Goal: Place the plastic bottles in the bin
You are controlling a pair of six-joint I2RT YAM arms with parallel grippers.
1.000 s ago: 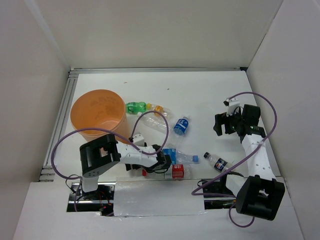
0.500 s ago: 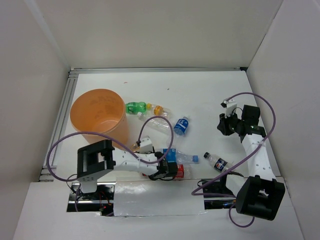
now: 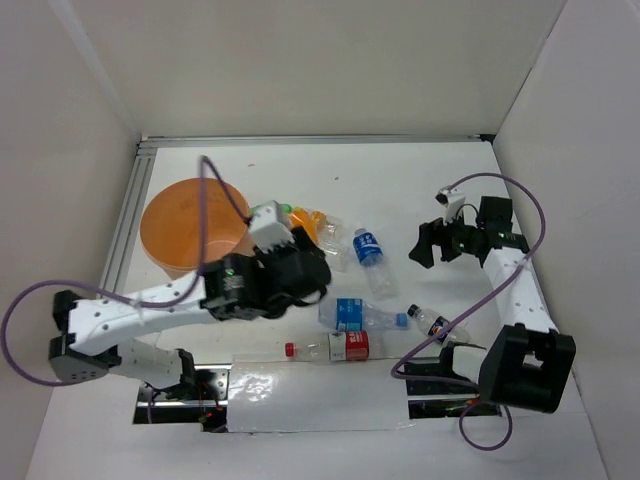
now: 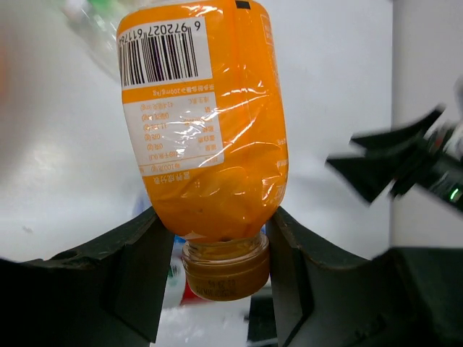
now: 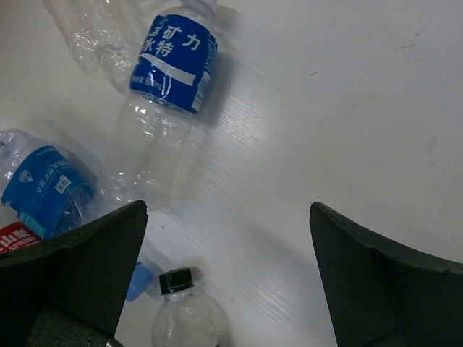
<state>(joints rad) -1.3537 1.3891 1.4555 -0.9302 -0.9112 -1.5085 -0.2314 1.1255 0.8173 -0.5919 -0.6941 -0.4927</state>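
Observation:
My left gripper (image 3: 305, 243) (image 4: 221, 238) is shut on the neck of an orange-labelled, orange-capped bottle (image 4: 206, 130) (image 3: 310, 217), just right of the orange bin (image 3: 190, 230). A green bottle (image 3: 267, 212) lies against the bin. A crushed clear bottle (image 3: 338, 247), two blue-labelled bottles (image 3: 368, 247) (image 3: 352, 314), a red-labelled bottle (image 3: 335, 347) and a dark-labelled, black-capped bottle (image 3: 432, 322) lie on the table. My right gripper (image 3: 428, 245) (image 5: 228, 238) is open and empty above the table, with the black-capped bottle (image 5: 181, 318) and a blue-labelled bottle (image 5: 172, 61) below it.
White walls close in the table on three sides. An aluminium rail (image 3: 125, 230) runs along the left edge behind the bin. Purple cables (image 3: 215, 190) loop over the left arm and around the right arm (image 3: 515, 290).
My left arm has swung from the red- and blue-labelled bottles at the front up toward the bin and now grips the orange bottle. Those front bottles have shifted. My right gripper has moved slightly left.

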